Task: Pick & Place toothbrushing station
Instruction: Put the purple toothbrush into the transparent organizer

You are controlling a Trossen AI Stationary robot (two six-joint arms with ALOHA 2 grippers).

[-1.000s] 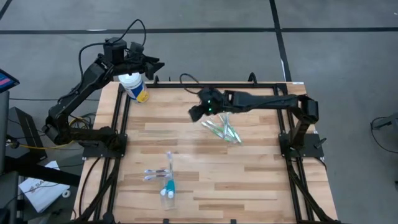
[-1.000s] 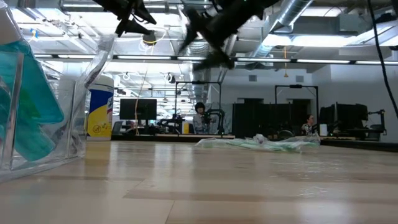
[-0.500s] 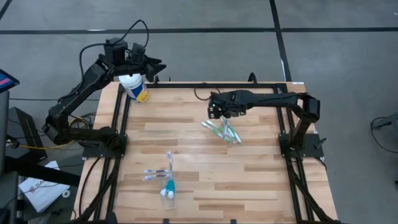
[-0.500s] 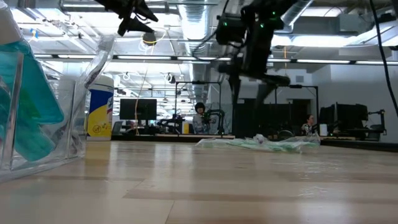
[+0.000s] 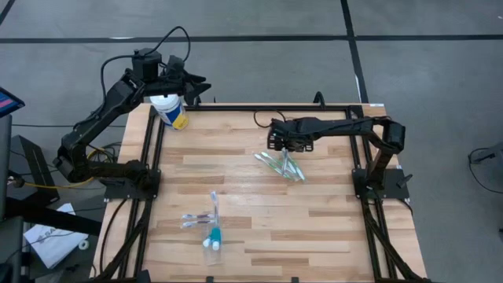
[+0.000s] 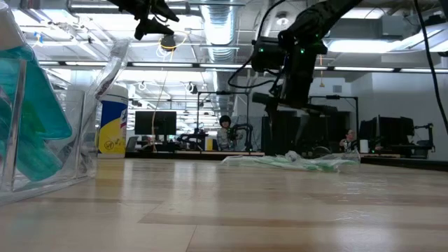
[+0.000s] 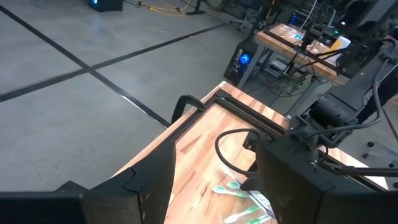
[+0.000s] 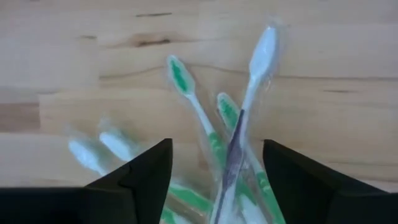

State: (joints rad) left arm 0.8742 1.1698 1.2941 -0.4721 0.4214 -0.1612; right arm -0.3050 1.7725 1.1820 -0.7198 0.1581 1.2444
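A pile of wrapped green, white and purple toothbrushes (image 5: 283, 165) lies flat on the wooden table (image 5: 330, 228), right of its middle. My right gripper (image 5: 277, 141) hangs just above the pile's far end, pointing down and open. In the right wrist view the toothbrushes (image 8: 236, 143) lie below the gap between the fingers, and nothing is touched. A see-through holder with teal tubes (image 5: 211, 226) rests on the near left part of the table. My left gripper (image 5: 189, 85) waits open, high over the far left corner.
A white-lidded canister with a yellow label (image 5: 170, 110) stands at the far left corner, under my left arm. The black frame rails (image 5: 259, 108) run along the table's edges. Bare wood lies between the toothbrush pile and the holder (image 6: 42, 126).
My right gripper has gone toward the table's right edge and down, and now hangs over the toothbrush pile. It has tipped from slanting to pointing nearly straight down and has rolled about its own axis. It has stayed open. The toothbrushes have not moved.
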